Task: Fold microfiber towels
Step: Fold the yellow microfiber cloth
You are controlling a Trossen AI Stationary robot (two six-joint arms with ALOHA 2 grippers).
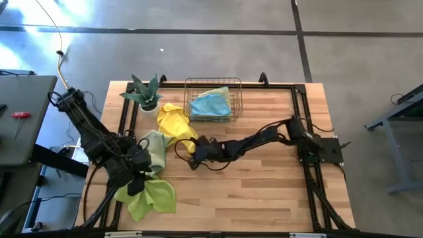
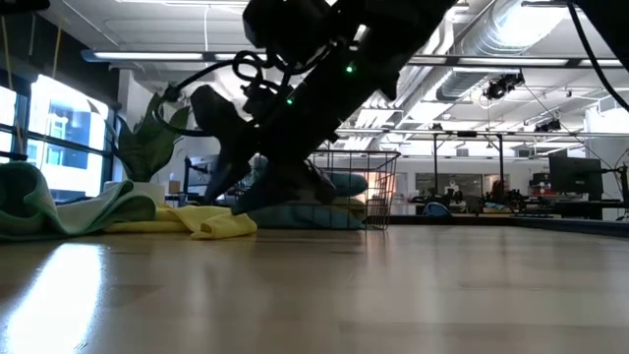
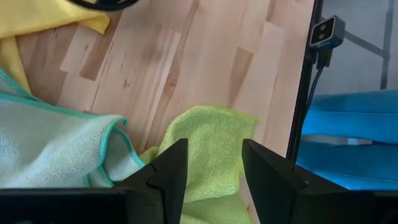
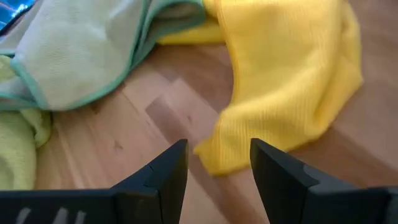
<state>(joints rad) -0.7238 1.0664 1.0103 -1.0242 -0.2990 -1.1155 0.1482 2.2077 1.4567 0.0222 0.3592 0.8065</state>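
Wooden bench [image 1: 264,192]: right gripper [image 1: 187,153] spread over the yellow towel [image 1: 175,123] mid-bench, left gripper [image 1: 137,186] spread above the lime towel [image 1: 151,197] near the left edge

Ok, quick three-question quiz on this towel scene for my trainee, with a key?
1. True or false: the light blue towel lies in the wire basket.
2. Which towel is the right end effector open over? A yellow, B lime green, C blue.
3. Fill in: the left end effector hangs open over the ____ green towel.

Key: 1 true. 2 A, the yellow towel. 3 lime.
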